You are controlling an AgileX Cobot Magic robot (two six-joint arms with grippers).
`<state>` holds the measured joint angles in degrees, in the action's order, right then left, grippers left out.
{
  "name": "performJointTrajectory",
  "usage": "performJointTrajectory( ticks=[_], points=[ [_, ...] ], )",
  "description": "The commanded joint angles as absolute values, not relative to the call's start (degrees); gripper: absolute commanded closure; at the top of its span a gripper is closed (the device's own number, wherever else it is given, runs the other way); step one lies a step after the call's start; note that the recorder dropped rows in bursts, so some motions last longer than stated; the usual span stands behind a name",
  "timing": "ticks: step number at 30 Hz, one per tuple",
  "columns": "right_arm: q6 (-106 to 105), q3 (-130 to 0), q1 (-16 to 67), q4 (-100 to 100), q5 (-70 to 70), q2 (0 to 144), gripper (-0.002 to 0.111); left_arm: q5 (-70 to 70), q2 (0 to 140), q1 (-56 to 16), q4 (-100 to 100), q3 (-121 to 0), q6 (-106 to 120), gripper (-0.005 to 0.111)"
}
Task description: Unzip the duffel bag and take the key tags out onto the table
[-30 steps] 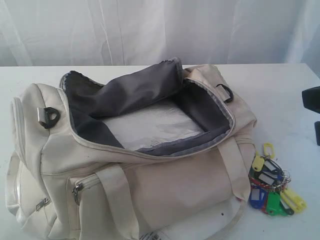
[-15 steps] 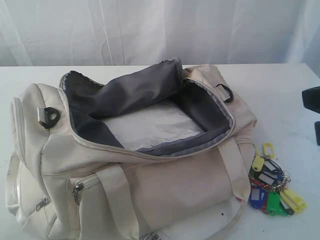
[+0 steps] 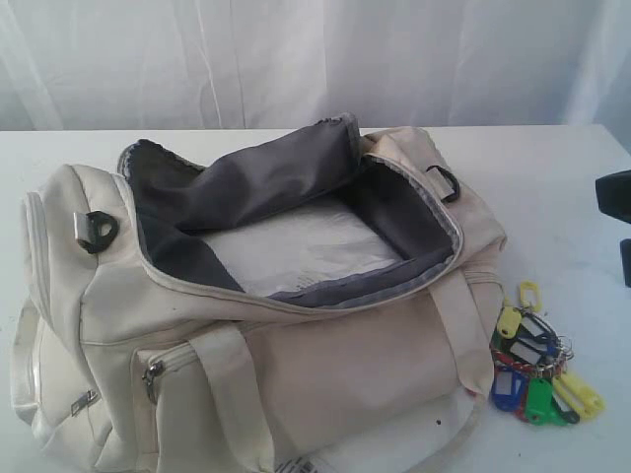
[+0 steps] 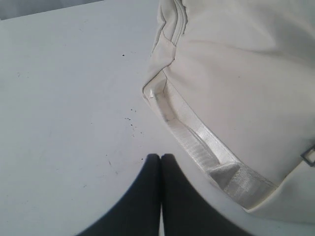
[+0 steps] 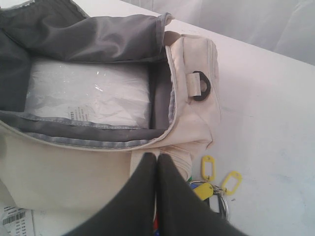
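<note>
The cream duffel bag (image 3: 325, 374) lies unzipped on the white table (image 3: 552, 187), its grey lining folded back over a white plastic-wrapped packet (image 3: 296, 251) inside. The key tags (image 3: 537, 365), a bunch of yellow, blue, green and red tags, lie on the table beside the bag's right end, also visible in the right wrist view (image 5: 214, 179). My right gripper (image 5: 157, 157) is shut and empty, held high to the right of the bag and the tags. My left gripper (image 4: 160, 157) is shut and empty over bare table beside the bag's webbing strap (image 4: 197, 142).
A white curtain (image 3: 296, 59) hangs behind the table. A dark piece of the right arm (image 3: 616, 212) shows at the right edge of the exterior view. A white paper barcode tag (image 5: 15, 216) lies by the bag's front.
</note>
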<state>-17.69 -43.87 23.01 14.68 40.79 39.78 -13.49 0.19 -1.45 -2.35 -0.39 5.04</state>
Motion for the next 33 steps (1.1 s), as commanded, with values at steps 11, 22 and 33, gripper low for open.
performJointTrajectory(
  ticks=[11,22,33],
  points=[
    [-17.82,-43.89,23.6,14.85,40.71,38.8,0.108,-13.24,0.0,-1.34,-3.33,0.0,4.99,0.107],
    [-17.82,-43.89,15.72,15.03,40.6,22.32,0.108,-13.24,0.0,-1.45,-3.33,0.0,4.99,0.107],
    [-17.82,-43.62,9.14,14.92,40.6,10.6,0.108,-13.24,0.0,-1.45,-3.33,0.0,4.99,0.107]
  ],
)
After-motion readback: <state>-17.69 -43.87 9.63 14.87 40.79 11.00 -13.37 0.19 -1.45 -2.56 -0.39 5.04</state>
